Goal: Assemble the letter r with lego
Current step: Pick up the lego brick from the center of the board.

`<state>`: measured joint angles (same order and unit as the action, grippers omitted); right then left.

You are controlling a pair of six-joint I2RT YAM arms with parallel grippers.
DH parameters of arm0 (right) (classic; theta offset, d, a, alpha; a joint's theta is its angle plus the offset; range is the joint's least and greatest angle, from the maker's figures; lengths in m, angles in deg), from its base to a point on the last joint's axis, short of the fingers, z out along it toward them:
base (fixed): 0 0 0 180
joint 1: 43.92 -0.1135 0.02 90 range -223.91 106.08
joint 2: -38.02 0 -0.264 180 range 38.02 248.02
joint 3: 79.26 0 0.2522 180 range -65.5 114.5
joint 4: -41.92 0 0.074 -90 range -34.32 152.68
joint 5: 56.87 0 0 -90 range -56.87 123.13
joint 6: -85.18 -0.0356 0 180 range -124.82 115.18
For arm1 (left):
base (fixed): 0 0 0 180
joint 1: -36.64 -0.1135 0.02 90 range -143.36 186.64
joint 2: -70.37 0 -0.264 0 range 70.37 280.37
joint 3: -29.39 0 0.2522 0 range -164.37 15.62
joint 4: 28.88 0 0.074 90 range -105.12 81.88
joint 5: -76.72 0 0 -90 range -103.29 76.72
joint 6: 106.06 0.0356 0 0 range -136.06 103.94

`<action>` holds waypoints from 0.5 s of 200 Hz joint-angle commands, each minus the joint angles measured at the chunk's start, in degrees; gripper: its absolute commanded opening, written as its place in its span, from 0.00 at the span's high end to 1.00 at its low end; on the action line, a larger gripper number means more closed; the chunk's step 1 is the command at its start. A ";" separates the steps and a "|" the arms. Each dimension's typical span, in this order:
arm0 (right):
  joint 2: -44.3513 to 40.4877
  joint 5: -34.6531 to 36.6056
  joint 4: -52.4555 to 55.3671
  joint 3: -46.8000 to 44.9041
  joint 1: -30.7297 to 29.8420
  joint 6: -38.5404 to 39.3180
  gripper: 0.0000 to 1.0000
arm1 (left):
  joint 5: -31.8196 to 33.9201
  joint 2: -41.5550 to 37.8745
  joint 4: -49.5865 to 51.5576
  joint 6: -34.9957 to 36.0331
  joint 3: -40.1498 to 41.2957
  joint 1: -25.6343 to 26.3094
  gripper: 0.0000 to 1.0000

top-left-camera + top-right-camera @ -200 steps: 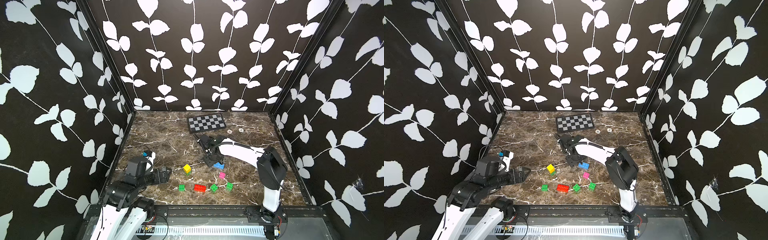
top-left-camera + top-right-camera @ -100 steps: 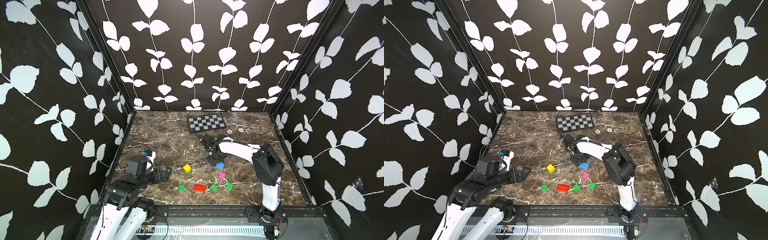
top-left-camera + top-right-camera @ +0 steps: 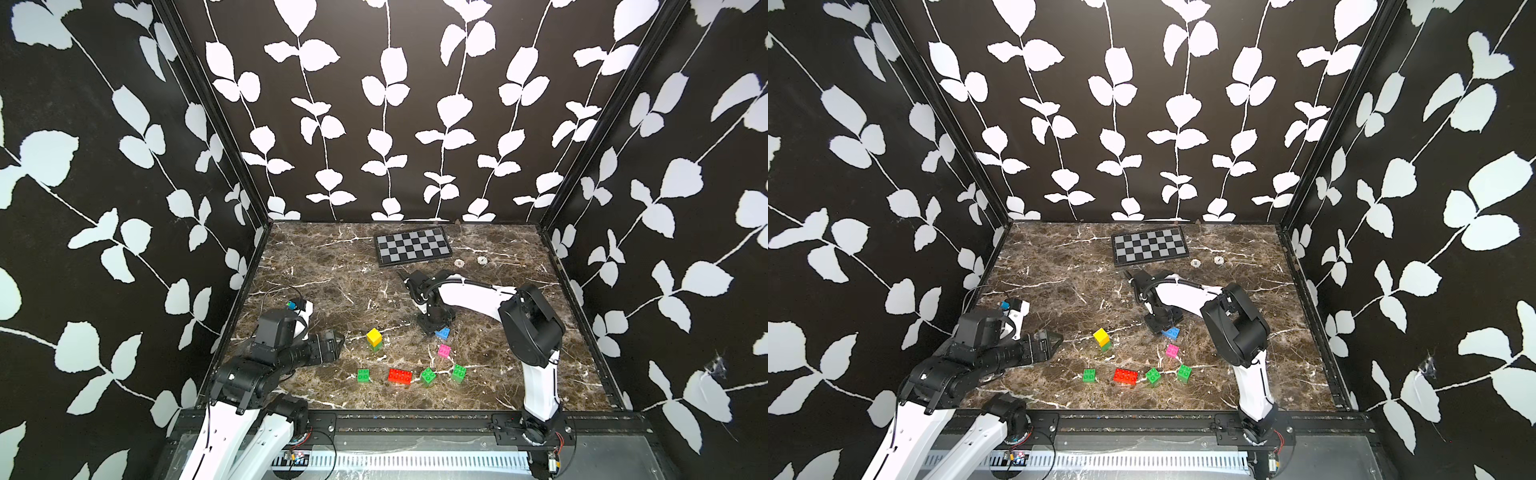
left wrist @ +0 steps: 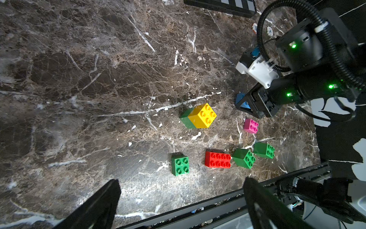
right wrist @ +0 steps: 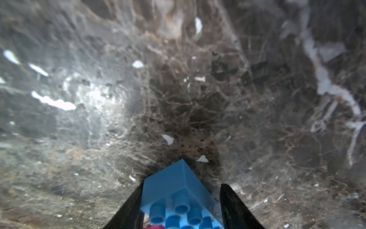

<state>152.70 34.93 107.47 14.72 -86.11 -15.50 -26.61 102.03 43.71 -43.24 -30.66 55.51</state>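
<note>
While the left gripper (image 4: 181, 181) hangs empty with its black fingers spread wide, the right gripper (image 5: 182, 186) straddles the glossy, studded blue brick (image 3: 1171, 332) on the veined marble table (image 3: 332, 270). Whether it pinches the brick, I cannot tell. Nearby lie a pink brick (image 3: 444, 350), a long red brick (image 3: 400, 375) and a yellow-on-green stack (image 3: 374, 337).

Even bright light, blurred right wrist view

Glossy, smooth plastic lego bricks (image 4: 202, 116) on polished, veined marble-look tabletop (image 4: 99, 79)
</note>
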 commanded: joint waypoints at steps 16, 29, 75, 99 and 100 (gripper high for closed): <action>-1.62 -2.07 2.39 -0.47 0.91 1.46 0.40 | -0.39 0.15 -0.21 0.87 0.41 0.20 0.01; -1.39 -2.02 2.81 -0.55 0.97 1.51 0.41 | -0.43 0.02 -0.21 0.70 0.52 0.20 0.01; -2.27 -2.04 2.28 -2.39 0.97 -0.83 0.50 | 0.05 -0.29 0.23 0.74 0.32 0.15 0.01; -2.46 -1.65 2.56 -2.79 1.05 -3.34 0.71 | 0.14 -0.19 0.23 0.66 0.44 0.20 0.01; -2.49 -1.68 2.63 -2.75 1.06 -3.54 0.73 | 0.14 -0.19 0.23 0.69 0.42 0.15 0.01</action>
<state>151.73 32.90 108.00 12.95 -85.37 -16.35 -26.54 102.00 43.73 -43.24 -30.66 55.51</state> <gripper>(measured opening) 0.388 0.990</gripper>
